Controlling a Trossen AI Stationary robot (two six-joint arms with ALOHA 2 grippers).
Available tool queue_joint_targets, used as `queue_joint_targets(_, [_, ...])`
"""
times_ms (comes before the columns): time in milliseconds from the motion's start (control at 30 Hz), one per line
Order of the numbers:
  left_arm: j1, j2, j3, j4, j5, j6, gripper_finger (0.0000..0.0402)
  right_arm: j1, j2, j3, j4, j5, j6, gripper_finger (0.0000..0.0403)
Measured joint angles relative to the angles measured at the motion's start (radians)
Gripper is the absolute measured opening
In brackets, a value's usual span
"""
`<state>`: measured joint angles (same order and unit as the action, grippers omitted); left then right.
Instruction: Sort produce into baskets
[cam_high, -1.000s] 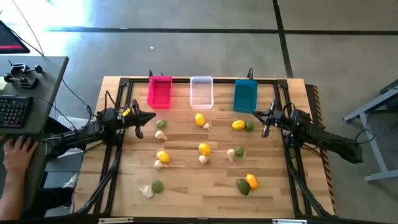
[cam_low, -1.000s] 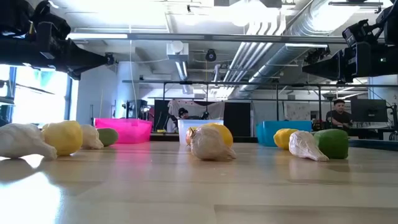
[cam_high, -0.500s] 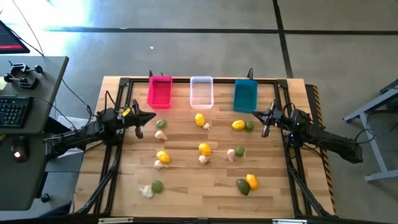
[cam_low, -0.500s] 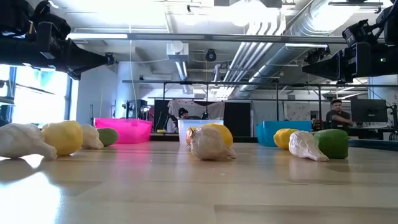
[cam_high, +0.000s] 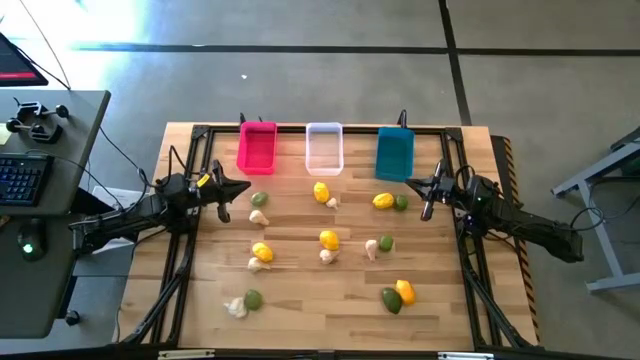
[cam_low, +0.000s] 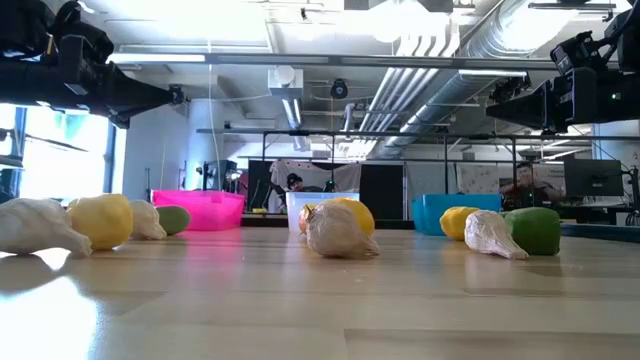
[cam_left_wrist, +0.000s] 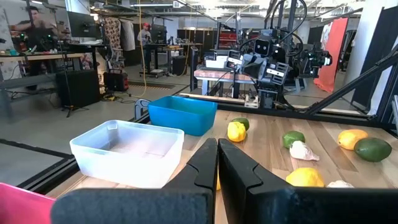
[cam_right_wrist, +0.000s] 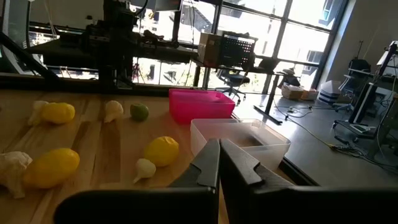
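Three baskets stand in a row at the table's far edge: pink (cam_high: 257, 147), translucent white (cam_high: 324, 148) and teal (cam_high: 395, 153). Produce lies loose on the wood: yellow pieces (cam_high: 321, 192) (cam_high: 328, 238), green ones (cam_high: 259, 199) (cam_high: 253, 298), and off-white garlic-like ones (cam_high: 259, 216) (cam_high: 371, 248). My left gripper (cam_high: 240, 190) (cam_left_wrist: 217, 152) hangs shut at the table's left side, pointing level over the table. My right gripper (cam_high: 418, 185) (cam_right_wrist: 219, 152) hangs shut at the right side, likewise level. Neither has anything between its fingers.
A green piece and an orange piece (cam_high: 398, 295) lie near the front right, and a garlic piece (cam_high: 236, 307) lies at the front left. A black frame (cam_high: 190, 250) runs along the table's sides. A desk with a keyboard (cam_high: 20, 180) stands left of the table.
Both arms and all the produce have kept still. A person's hand at the desk left of the table has drawn out of the high view.
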<state>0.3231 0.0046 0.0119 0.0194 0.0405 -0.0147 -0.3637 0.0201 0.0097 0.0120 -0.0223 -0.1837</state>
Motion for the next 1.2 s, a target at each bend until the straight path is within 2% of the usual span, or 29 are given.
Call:
queue_joint_targets(767, [0.000,0.000,0.000,0.043,0.000,-0.001,0.0000,0.000,0.000,0.000,0.000,0.000,0.000,0.0000])
queue_joint_targets(867, [-0.002,0.000,0.000,0.067,0.001,-0.078,0.0000,0.000,0.000,0.000,0.000,0.000,0.000,0.0000])
queue_joint_targets(933, [-0.002,0.009,0.000,0.129,0.041,-0.122,0.0000,0.000,0.000,0.000,0.000,0.000,0.000,0.0000])
queue_joint_targets(1033, [-0.009,0.037,0.027,0.160,0.181,-0.159,0.0000,0.000,0.000,0.000,0.000,0.000,0.000,0.0000])
queue_joint_targets(1200, [-0.040,0.167,0.087,0.079,0.170,-0.127,0.0000,0.000,0.000,0.000,0.000,0.000,0.000,0.0000])
